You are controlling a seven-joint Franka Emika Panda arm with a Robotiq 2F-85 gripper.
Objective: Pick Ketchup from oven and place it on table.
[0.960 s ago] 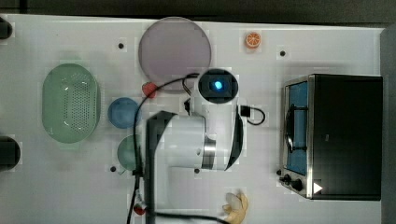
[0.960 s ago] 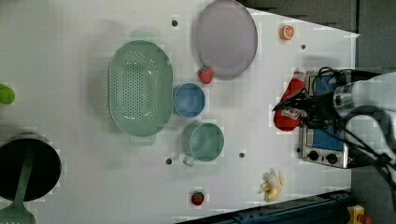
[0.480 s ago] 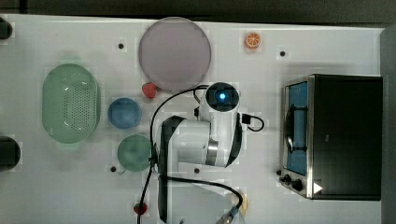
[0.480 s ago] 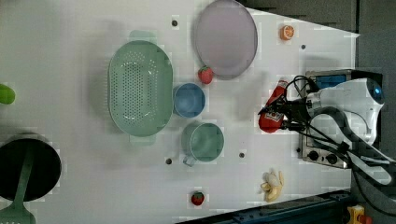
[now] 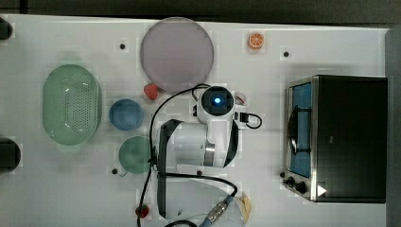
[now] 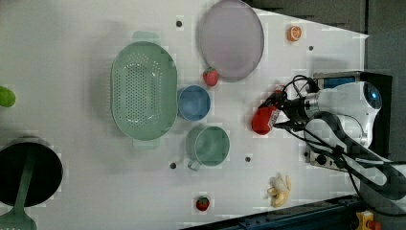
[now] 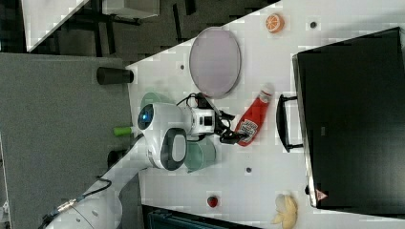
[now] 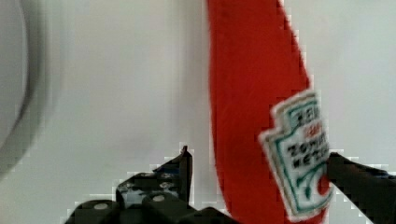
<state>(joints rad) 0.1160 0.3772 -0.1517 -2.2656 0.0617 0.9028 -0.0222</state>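
The red Ketchup (image 7: pixel 253 119) bottle lies on the white table (image 5: pixel 56 189), white cap toward the orange slice, a short way in front of the oven (image 5: pixel 350 137). In the wrist view the Ketchup (image 8: pixel 252 116) sits between my gripper (image 8: pixel 260 156) fingers, which are open: a gap shows beside one finger (image 8: pixel 180 172) and the other rests by the label. The left view shows the gripper (image 6: pixel 277 112) over the Ketchup's middle. From the top view my arm covers the bottle except its cap (image 5: pixel 240 98).
A lilac plate (image 5: pixel 177 54), a green colander (image 5: pixel 71 104), a blue bowl (image 5: pixel 126 115) and a green mug (image 5: pixel 135 154) stand on the top view's left. Strawberries (image 5: pixel 151 91), an orange slice (image 5: pixel 256 40) and a banana (image 6: pixel 279 189) lie about. The oven's handle (image 7: pixel 282 121) faces the bottle.
My arm lowered the Ketchup onto the table. The fingers have since spread apart from the bottle.
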